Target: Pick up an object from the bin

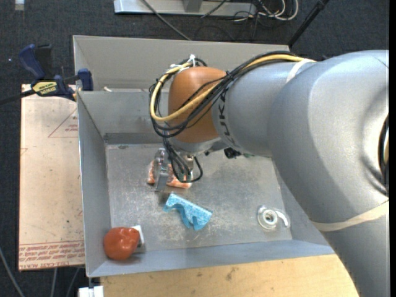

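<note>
The bin (93, 166) is entered by the arm (297, 116) from the right, and the gripper (164, 187) is set low over the mid-floor. A red ball (120, 243) lies well apart, front-left of it. A blue crumpled piece (189, 212) lies just beside it, front-right. A small orange-pink thing (151, 174) lies directly beneath, largely hidden. Whether the gripper is released or clenched cannot be told.

My arm (322, 135) is a thick, rounded, silver-grey tube, smooth and glossy, with dark lettering (221, 122) printed on the segment next to my wrist. An orange dome-shaped cover (192, 101) caps that wrist. Black and yellow cables (162, 98) loop round it, and my gripper (163, 187) is small, grey metal.
</note>
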`<state>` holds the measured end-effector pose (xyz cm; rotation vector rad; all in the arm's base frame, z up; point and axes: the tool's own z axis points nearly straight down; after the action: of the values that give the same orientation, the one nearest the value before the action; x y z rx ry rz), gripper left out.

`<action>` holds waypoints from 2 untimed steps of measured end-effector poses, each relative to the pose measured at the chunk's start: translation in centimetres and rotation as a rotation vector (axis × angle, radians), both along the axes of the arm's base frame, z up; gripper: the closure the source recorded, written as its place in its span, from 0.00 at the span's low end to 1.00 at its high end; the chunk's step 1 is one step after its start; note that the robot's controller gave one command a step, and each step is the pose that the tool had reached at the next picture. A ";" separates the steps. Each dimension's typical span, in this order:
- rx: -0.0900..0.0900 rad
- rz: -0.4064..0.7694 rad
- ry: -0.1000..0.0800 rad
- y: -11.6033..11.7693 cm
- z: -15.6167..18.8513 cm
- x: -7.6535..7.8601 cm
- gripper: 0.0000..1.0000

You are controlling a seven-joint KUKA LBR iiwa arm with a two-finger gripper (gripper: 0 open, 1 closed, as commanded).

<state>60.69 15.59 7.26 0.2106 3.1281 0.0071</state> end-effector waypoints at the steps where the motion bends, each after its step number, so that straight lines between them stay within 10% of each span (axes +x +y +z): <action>1: -0.004 0.016 0.011 1.0 4.5 0.7 1.00; 2: 0.001 0.017 -0.009 2.0 6.5 2.3 1.00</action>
<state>62.97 17.57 13.77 0.1833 3.1210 0.0100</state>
